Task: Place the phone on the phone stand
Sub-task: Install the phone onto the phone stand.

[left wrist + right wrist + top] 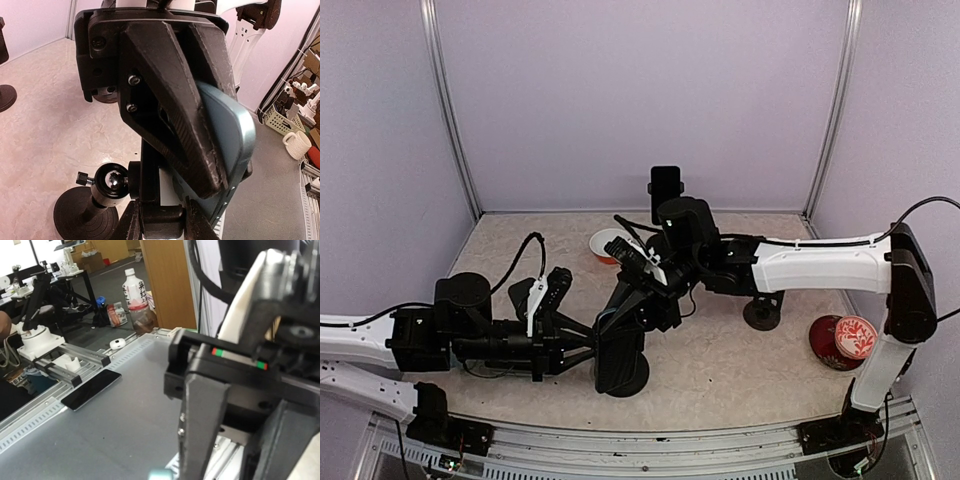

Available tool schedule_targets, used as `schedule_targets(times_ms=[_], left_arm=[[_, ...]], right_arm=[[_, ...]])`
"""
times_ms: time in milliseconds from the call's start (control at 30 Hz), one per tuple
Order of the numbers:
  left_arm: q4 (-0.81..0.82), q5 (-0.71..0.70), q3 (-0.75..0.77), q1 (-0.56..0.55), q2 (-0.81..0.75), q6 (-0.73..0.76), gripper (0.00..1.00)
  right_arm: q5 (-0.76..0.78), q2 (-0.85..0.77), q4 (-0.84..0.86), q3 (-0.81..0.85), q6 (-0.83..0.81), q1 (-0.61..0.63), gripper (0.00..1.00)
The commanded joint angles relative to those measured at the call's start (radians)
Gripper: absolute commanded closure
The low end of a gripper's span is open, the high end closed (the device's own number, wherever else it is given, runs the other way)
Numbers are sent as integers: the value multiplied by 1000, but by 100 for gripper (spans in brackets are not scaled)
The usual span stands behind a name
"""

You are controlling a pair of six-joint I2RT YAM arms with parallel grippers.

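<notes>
The phone (237, 135), clenched in the right hand (620, 315) just above the stand (85, 215), was judged best lowered straight and slowly onto it, the stand being grasped and steadied by the left hand (160, 225), before any release.

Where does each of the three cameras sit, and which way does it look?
Top external: above, behind the bases, looking down at the table; both arms show.
Left wrist: on the left arm, facing the right gripper holding the phone; left gripper shows below.
Right wrist: on the right arm, facing the room and a bottle; the left gripper's fingers show.
Top and left wrist share the phone stand.
</notes>
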Motion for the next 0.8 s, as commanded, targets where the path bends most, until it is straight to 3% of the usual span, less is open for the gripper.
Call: schedule_targets(times_ms=[0, 467, 767], left_arm=[[96, 270, 56, -27, -98, 0, 100], [-40, 158, 45, 72, -154, -74, 100], [83, 233, -4, 81, -62, -110, 100]], right_arm=[[203, 57, -267, -8, -32, -182, 100], [239, 100, -367, 26, -90, -190, 100], [244, 99, -383, 90, -68, -120, 100]])
